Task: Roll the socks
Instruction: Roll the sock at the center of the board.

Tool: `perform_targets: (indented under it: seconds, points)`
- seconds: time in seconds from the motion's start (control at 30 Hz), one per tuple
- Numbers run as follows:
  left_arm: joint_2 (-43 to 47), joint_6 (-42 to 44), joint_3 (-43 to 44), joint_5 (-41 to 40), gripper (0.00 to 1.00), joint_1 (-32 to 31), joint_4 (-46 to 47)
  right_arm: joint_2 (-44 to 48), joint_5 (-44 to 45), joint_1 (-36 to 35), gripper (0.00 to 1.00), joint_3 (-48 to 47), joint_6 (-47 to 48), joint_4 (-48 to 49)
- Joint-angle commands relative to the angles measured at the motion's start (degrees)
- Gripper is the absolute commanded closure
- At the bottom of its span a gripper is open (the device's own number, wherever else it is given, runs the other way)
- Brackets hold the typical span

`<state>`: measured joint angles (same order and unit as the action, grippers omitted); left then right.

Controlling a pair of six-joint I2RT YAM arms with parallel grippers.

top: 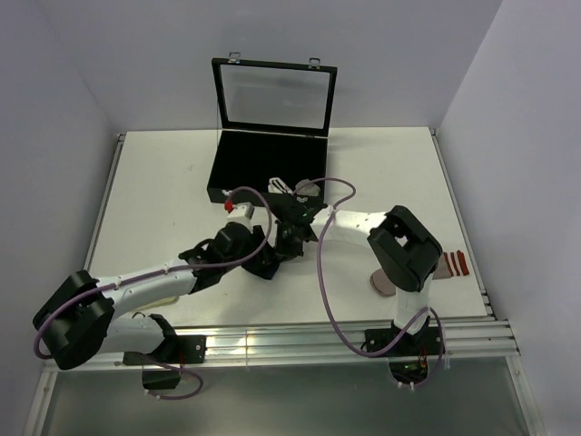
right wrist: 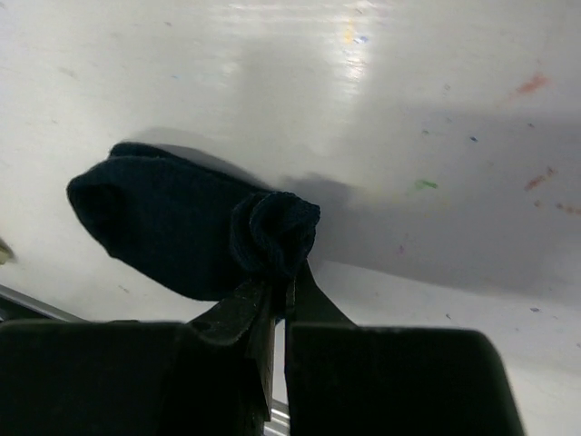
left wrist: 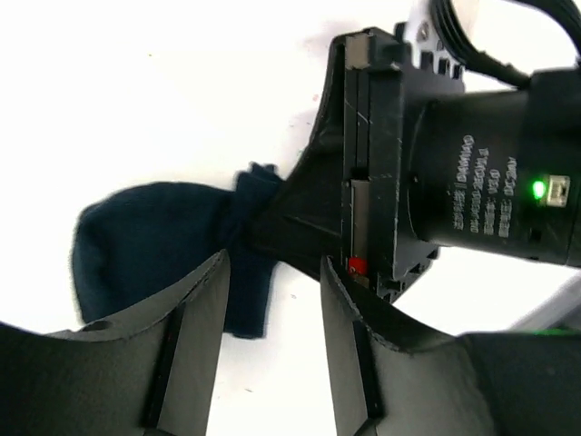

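Right jaws tight, sock [right wrist: 172,218] end hidden

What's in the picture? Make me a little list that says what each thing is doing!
sock: navy sock, lying on the white table, one end bunched up
right hand: right hand shut, pinching the bunched end
left hand: left hand open, close over the sock, not gripping it
at the back: black case, lid standing up

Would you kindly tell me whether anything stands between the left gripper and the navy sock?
Nothing visible does: the navy sock lies just ahead of the open left gripper. The right gripper, facing it, is shut on the sock's bunched end.
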<state>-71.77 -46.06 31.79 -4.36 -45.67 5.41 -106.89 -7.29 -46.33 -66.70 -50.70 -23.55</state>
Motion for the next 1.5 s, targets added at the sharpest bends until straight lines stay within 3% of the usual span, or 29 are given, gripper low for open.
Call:
perform_targets:
  seconds: [0.0, 0.13, 0.3, 0.5, 0.8, 1.47]
  points:
    - [-0.47, 5.37, 4.67, -13.98, 0.51, -8.53, -5.23, -1.92, 1.40, 0.36, 1.00, -2.73, 0.95, -4.75]
    - [-4.77, 5.90, 7.23, -23.82, 0.55, -13.91, -8.65, -2.44, 1.05, 0.36, 1.00, -4.23, 1.48, -5.98]
    - [-7.42, 5.64, 8.29, -29.90, 0.58, -19.89, -8.57, -2.97, -0.18, 0.36, 1.00, -4.58, 1.57, -6.24]
    - [-3.38, -3.14, 3.82, -32.64, 0.53, -21.22, -9.53, -2.36, -0.27, 0.80, 1.00, -3.36, 1.48, -5.02]
    - [1.19, -9.13, -3.75, -23.15, 0.56, -10.68, -5.94, 0.98, -2.20, 2.56, 1.00, 3.58, 3.15, 1.75]
    - [-14.01, -2.45, 4.06, -16.29, 0.61, -0.30, -0.75, 6.26, -2.03, 2.47, 1.00, 4.91, 11.32, 2.55]
